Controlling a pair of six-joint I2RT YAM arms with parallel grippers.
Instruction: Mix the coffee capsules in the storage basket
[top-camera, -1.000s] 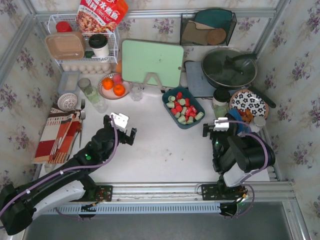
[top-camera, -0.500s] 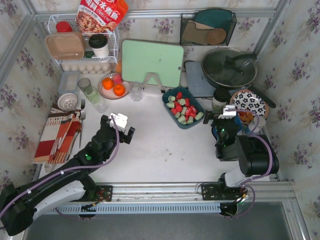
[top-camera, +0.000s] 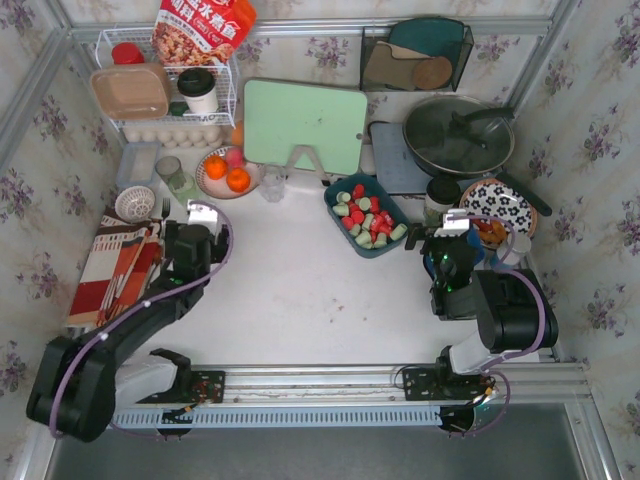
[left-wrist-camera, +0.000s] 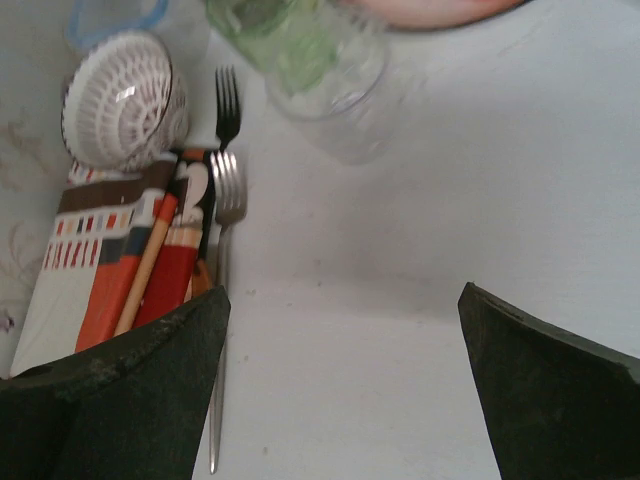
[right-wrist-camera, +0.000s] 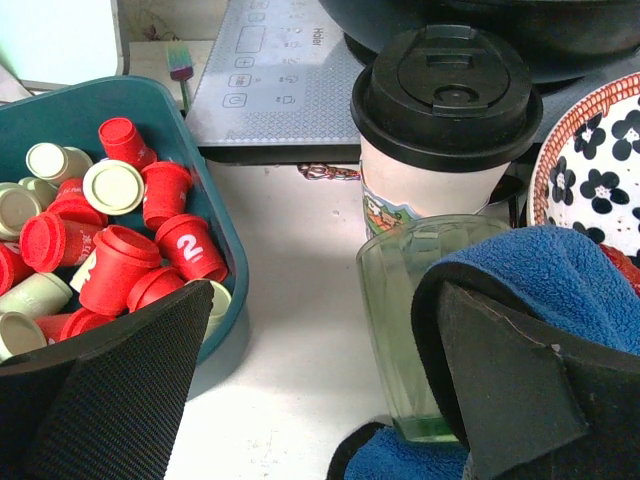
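right of the storage basket (right-wrist-camera: 226, 236), right gripper (right-wrist-camera: 320, 325) gapes empty; left gripper (left-wrist-camera: 342, 300), equally wide, hangs seemingly beside the forks (left-wrist-camera: 229, 192).

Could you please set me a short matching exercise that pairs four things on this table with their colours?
Things:
1. basket
2. cutting board
3. cup lid
4. strainer

Colours:
A. black
B. white
C. teal
D. pale green

Pairs: 1-C; 2-D; 3-A; 4-B.
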